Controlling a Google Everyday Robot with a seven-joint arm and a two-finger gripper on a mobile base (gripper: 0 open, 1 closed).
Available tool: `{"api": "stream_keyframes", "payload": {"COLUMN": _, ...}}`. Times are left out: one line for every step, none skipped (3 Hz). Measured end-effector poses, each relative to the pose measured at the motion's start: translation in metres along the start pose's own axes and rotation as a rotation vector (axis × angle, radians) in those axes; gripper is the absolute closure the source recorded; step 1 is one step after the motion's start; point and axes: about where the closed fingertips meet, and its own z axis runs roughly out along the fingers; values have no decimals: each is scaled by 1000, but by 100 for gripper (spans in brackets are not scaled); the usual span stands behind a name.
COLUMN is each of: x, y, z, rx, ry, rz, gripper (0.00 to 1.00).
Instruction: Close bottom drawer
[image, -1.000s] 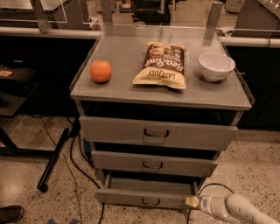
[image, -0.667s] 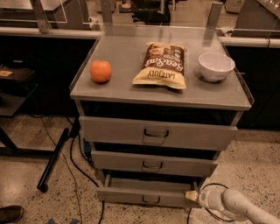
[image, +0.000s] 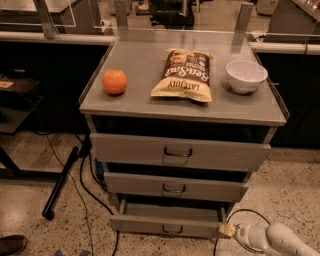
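Bottom drawer (image: 170, 224), lower centre, pulled out under mid drawer (image: 175, 187) | gripper (image: 226, 231), lower right, at its right front corner, grip state: cannot tell | risk: off-centre push, may skew and jam tray

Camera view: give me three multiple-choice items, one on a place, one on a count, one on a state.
1. Where is the gripper? A high at upper left; B at the bottom drawer's right front corner; C out of view.
2. How many drawers has the cabinet? A two; B three; C four.
3. The bottom drawer is: A pulled out; B fully shut; C removed.
Answers: B, it sits at that corner; B, three fronts show; A, its tray shows behind the front.
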Motion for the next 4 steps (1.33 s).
{"api": "stream_keyframes", "payload": {"x": 23, "y": -15, "z": -24, "rx": -2, "ry": 14, "rz": 43, "gripper": 100}}
{"api": "stream_keyframes", "payload": {"x": 28, "y": -16, "z": -19, "rx": 10, "ry": 23, "rz": 38, "gripper": 100}}
{"api": "stream_keyframes", "payload": {"x": 30, "y": -30, "z": 24, "rx": 62, "ry": 68, "rz": 55, "gripper": 100}}
{"api": "stream_keyframes", "payload": {"x": 17, "y": -44, "z": 50, "rx": 102, "ry": 64, "rz": 68, "gripper": 100}}
